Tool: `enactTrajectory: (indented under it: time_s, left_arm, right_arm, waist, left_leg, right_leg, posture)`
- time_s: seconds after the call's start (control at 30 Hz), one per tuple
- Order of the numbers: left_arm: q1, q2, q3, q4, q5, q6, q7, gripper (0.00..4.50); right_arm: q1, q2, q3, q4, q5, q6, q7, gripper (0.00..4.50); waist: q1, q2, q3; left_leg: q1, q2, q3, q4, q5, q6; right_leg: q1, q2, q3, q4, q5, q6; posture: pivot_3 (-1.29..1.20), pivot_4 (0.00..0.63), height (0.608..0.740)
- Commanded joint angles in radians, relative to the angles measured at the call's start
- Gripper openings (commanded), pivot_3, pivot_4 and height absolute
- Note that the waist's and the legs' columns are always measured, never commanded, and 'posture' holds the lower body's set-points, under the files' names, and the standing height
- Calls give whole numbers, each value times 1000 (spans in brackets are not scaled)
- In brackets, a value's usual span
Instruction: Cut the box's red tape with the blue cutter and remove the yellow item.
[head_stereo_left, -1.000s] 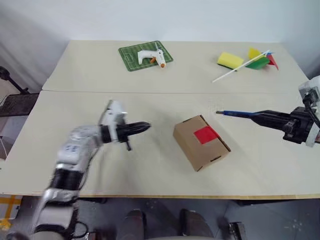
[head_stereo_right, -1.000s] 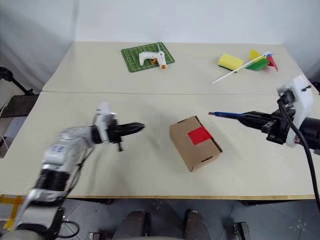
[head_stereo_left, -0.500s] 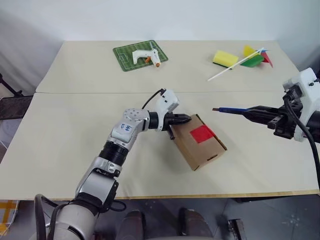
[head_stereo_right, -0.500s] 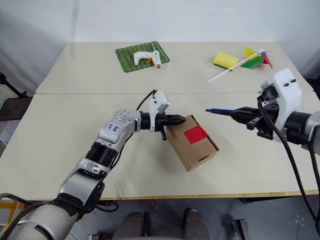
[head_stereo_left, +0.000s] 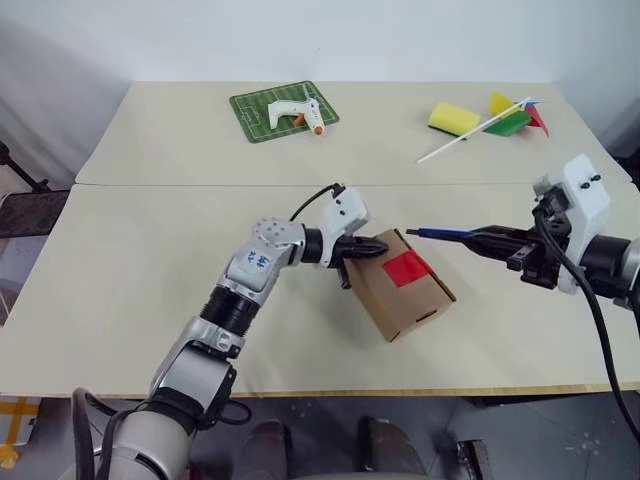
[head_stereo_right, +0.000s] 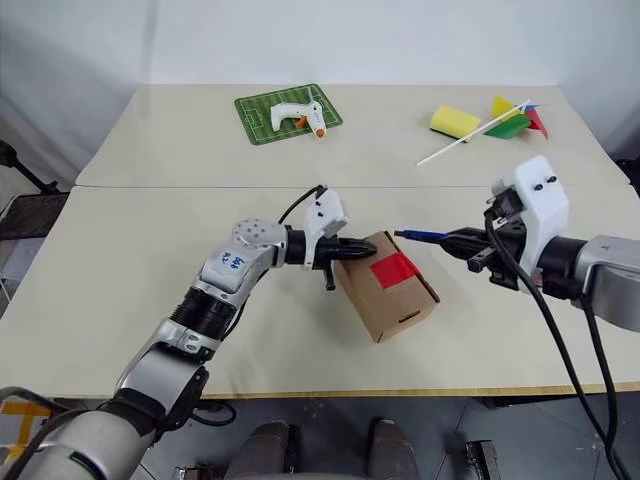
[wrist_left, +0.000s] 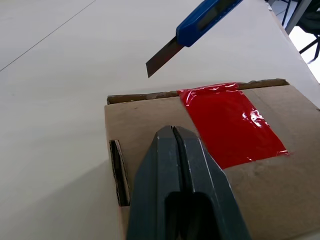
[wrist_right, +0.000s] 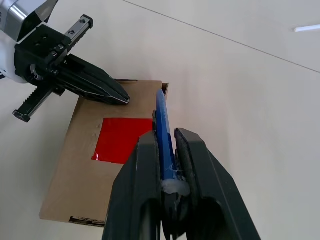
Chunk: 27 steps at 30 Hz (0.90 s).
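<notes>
Box (head_stereo_left: 403, 285) sits near-centre on the near table (head_stereo_left: 120, 300), flaps shut, one red tape (head_stereo_left: 407, 268) square on its top face, uncut. No yellow item visible at the box, presumably inside. Left gripper (head_stereo_left: 383, 247) has its fingers pinched fully together, holding nothing, tips resting on or just at the box's far-left top corner, beside the tape, not on it. Looks like a brace for the cut, though I can't confirm it's actually pressing. Right gripper (head_stereo_left: 497, 240) is narrow, clamped on the blue cutter (head_stereo_left: 450, 234); blade is out and bare metal shows in the left wrist view. Key relation: the cutter's long axis runs roughly left-right, tip pointing left at the box, and the blade tip hangs just off the box's far-right top edge, above it, apart from the cardboard. The tape lies slightly nearer than the blade tip, so my read is the next move is down and in onto the tape's far edge. Right arm is the one doing the work; the left tips are closer to the tape, so the risk is the blade path running toward those fingers. Farther back on the far table (head_stereo_left: 390, 140): one white glue gun (head_stereo_left: 293, 113) on one green mat (head_stereo_left: 285, 110) far-left, one yellow sponge (head_stereo_left: 453, 119) and one pinwheel (head_stereo_left: 505, 116) far-right. Counts: one box, one tape patch, one cutter, two grippers.
</notes>
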Motion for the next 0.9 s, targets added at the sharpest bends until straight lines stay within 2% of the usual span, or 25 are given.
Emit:
enactTrajectory:
  time_s: [0.03, 0.43, 0.9]
  left_arm:
    - [36, 6, -36, -16, 25, 20, -19, 0]
    - [37, 15, -32, -17, 35, 15, -23, 0]
    - [59, 11, -35, -53, 33, 31, -21, 0]
  right_arm:
    - [4, 16, 6, -22, -16, -9, 2, 162]
    - [37, 35, 14, -42, -88, -11, 38, 162]
    - [2, 73, 16, -10, -156, -28, 68, 162]
  waist:
    - [0, 0, 0]
    - [-1, 0, 0]
    - [-2, 0, 0]
  left_leg:
    - [0, 0, 0, 0, 0, 0]
    - [1, 0, 0, 2, 0, 0]
    - [1, 0, 0, 7, 0, 0]
  right_leg:
    - [0, 0, 0, 0, 0, 0]
    - [0, 0, 0, 2, 0, 0]
    - [0, 0, 1, 6, 0, 0]
  posture:
    - [0, 150, 740]
    - [0, 150, 740]
    - [0, 150, 740]
